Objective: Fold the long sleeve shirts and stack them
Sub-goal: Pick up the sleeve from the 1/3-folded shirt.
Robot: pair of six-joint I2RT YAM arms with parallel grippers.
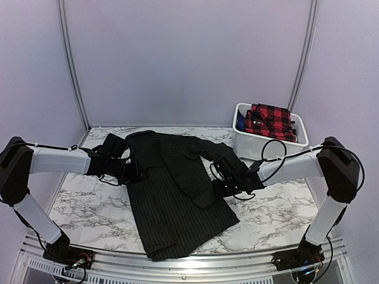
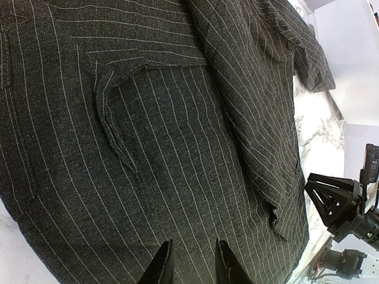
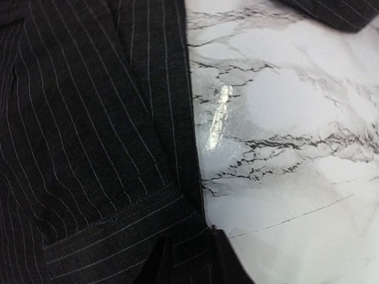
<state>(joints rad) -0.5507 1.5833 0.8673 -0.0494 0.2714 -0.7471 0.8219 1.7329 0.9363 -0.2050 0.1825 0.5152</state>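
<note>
One pinstriped shirt (image 1: 172, 195) lies out, one plaid shirt (image 1: 269, 119) in the bin (image 1: 244, 143).

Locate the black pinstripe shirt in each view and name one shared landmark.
Top external: pinstripe shirt spread mid-table, between the arms.
Left wrist: pinstripe shirt fills most of frame.
Right wrist: pinstripe shirt covers left half.
Shared landmark: marble table, right of the shirt in both wrist views.

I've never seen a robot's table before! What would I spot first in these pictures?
The big black pinstriped shirt spread across the middle of the marble table grabs you first, with the left arm and right arm reaching onto it from either side. Next comes the bright red-and-black plaid shirt, bunched in a white bin at the far right corner.
</note>
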